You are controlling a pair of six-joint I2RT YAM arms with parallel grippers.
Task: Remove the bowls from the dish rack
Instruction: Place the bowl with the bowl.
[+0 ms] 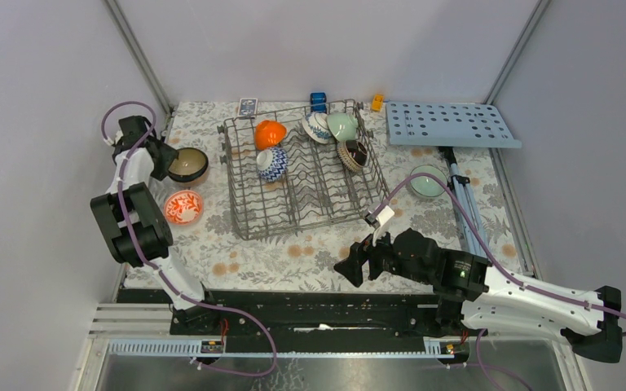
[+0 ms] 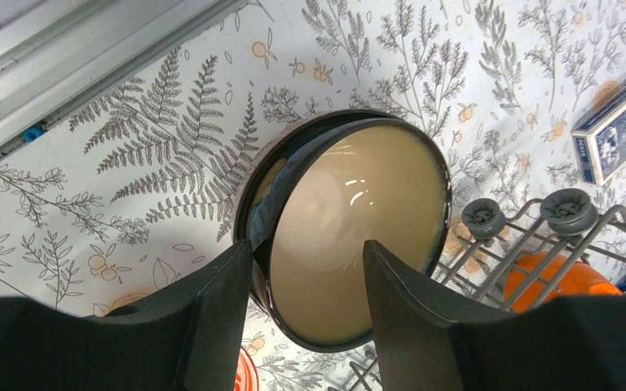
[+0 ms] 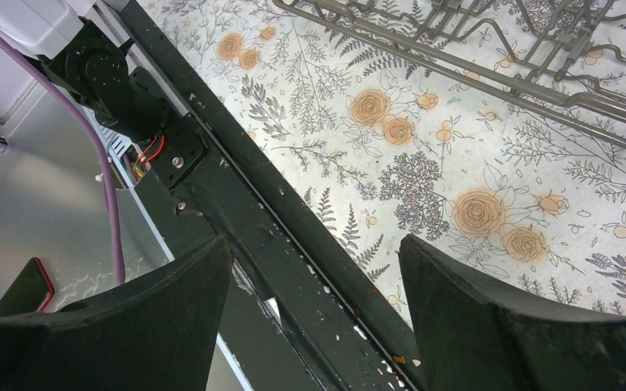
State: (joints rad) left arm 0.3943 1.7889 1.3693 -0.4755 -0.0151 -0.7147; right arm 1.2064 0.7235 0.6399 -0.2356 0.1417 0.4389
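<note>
The grey wire dish rack (image 1: pixel 326 195) stands mid-table. It holds an orange bowl (image 1: pixel 270 133), two blue-and-white bowls (image 1: pixel 272 164) (image 1: pixel 318 126), a pale green bowl (image 1: pixel 343 125) and a dark brown one (image 1: pixel 352 153). Left of the rack, a dark bowl with a cream inside (image 1: pixel 188 164) (image 2: pixel 350 236) sits tilted in another bowl. My left gripper (image 1: pixel 165 160) (image 2: pixel 308 248) straddles its near rim, jaws apart, one finger outside and one over the inside. A red-and-white bowl (image 1: pixel 183 207) lies nearer, and another pale green bowl (image 1: pixel 427 181) sits right of the rack. My right gripper (image 1: pixel 350 269) (image 3: pixel 314 244) hangs open and empty over the table's near edge.
A light-blue board with holes (image 1: pixel 452 124) lies at the back right, with a blue folded stand (image 1: pixel 465 199) in front of it. A card box (image 1: pixel 248 106) (image 2: pixel 615 130), a blue object (image 1: pixel 319 101) and a small orange item (image 1: pixel 376 102) sit behind the rack.
</note>
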